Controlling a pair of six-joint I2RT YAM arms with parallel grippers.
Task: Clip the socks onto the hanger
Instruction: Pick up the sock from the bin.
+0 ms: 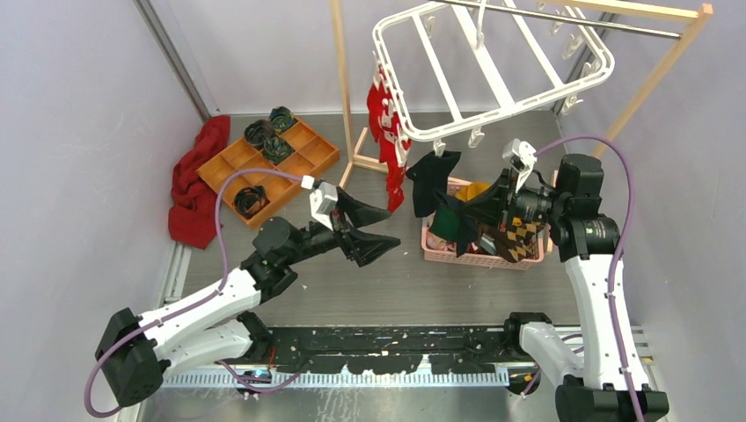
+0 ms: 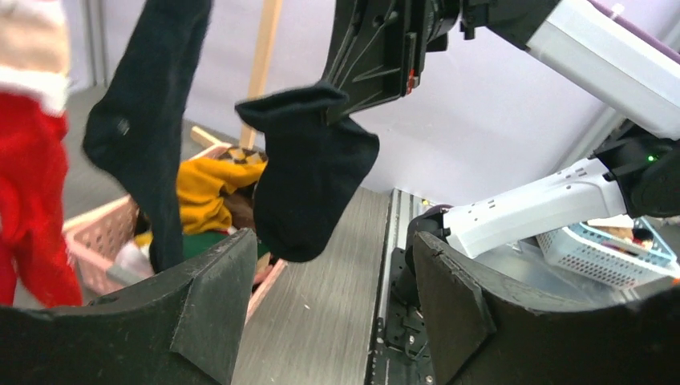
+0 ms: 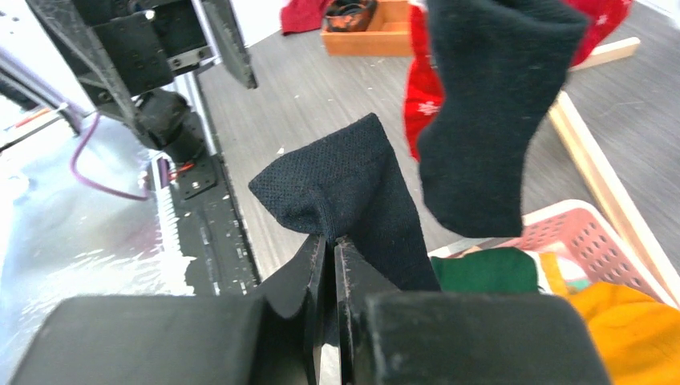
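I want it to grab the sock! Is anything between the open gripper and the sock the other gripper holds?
Nothing visible. The held black sock hangs in open air ahead of the left gripper; the other black sock hangs beside that path.

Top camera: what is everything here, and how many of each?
wooden rack: one, pale, back
hanger: one, white, hung on rack
red socks: several, red, hanger's left
clipped black sock: one, hanger's near edge
basket: one, pink, below hanger, holding mustard sock, argyle sock
held black sock: one, above basket
tray: one, orange, far left, dark bundles inside
red cloth: one, beside tray
left fingers: black, open, empty
right fingers: black, shut on held black sock
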